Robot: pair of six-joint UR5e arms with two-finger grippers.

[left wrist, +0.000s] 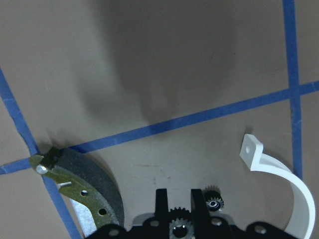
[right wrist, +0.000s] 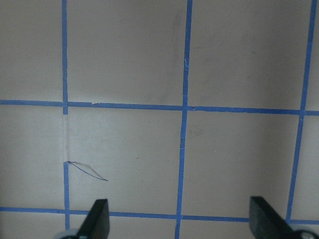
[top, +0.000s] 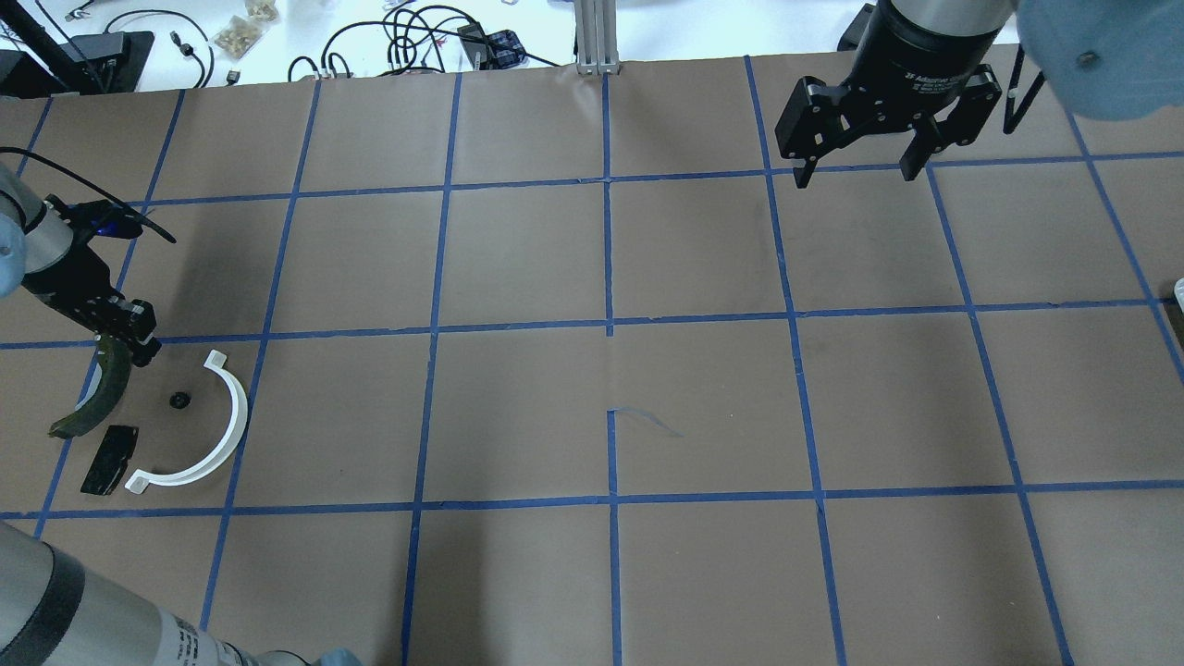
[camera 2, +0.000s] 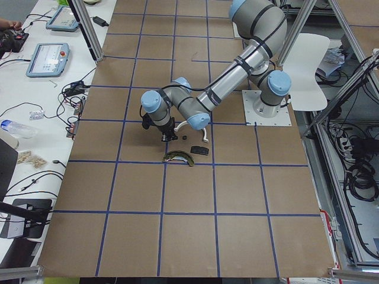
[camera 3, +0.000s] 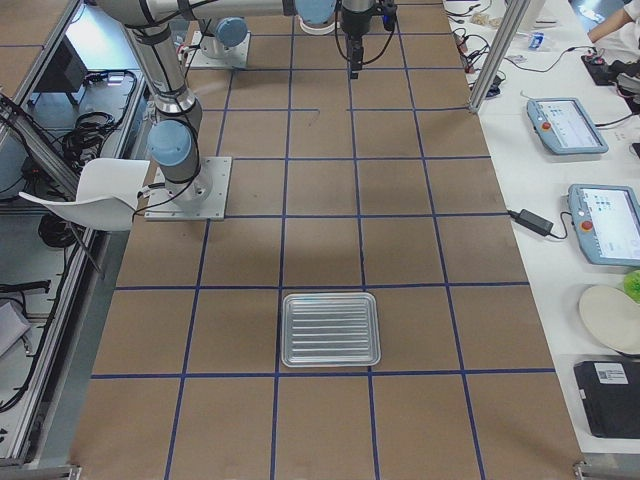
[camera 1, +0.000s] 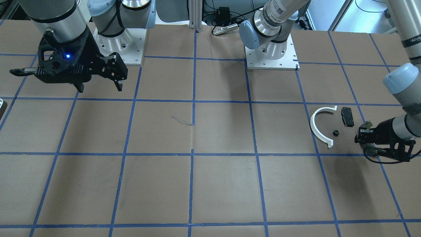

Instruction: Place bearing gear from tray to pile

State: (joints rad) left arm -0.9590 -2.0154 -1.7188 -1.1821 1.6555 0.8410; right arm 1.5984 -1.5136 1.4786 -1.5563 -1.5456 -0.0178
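Left wrist-mounted: bearing gear [left wrist: 178,226] held between left pincer [left wrist: 179,193] jaws.

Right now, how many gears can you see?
2. The held gear sits between the fingers of the left tool; the loose gear lies beside the white half-ring. The tool may hide more.

- Brown table [camera 1: 223,187] crossed by blue tape lines [camera 1: 164,100]
- White chair [camera 2: 311,77] beside it
- Teach pendants [camera 3: 567,125] on the side bench
- Loose cables [top: 407,42] on the far bench

Gridded table [camera 1: 210,184], white half-ring [camera 1: 317,126], black pad [camera 1: 347,116], brake shoe [top: 97,388], gear [camera 1: 335,133], tray [camera 3: 330,329]
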